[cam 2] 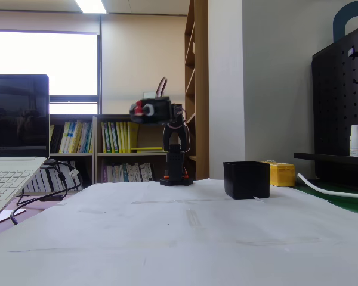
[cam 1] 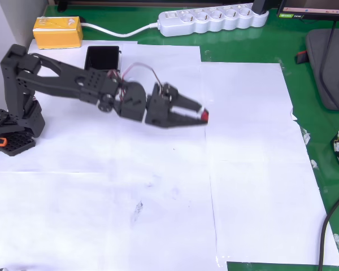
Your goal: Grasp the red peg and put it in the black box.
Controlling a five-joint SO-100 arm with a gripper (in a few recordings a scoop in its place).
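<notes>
- My black two-finger claw [cam 1: 200, 114] sits a little above the centre of the overhead view, pointing toward the right of the frame, its tips pinched together on the tiny dark-red rounded peg [cam 1: 204, 116].
- In the fixed view my claw [cam 2: 138, 109] hangs high above the counter, left of centre, with the red peg [cam 2: 139, 109] showing as a small red spot at its blurred tip.
- The small square black plastic box with upright walls [cam 1: 102, 57] stands in the upper left of the overhead view, partly behind my arm, well apart from the peg.
- In the fixed view the black box [cam 2: 246, 179] rests on the white paper, right of centre.
- The yellow rectangular box [cam 1: 57, 31] lies in the upper left corner of the overhead view, just left of the black box.
- The white sheets of paper [cam 1: 158, 214] cover most of the green counter [cam 1: 322, 141].
- A white power strip [cam 1: 214, 20] lies along the top edge of the overhead view.
- An open laptop [cam 2: 12, 149] stands at the left edge of the fixed view.
</notes>
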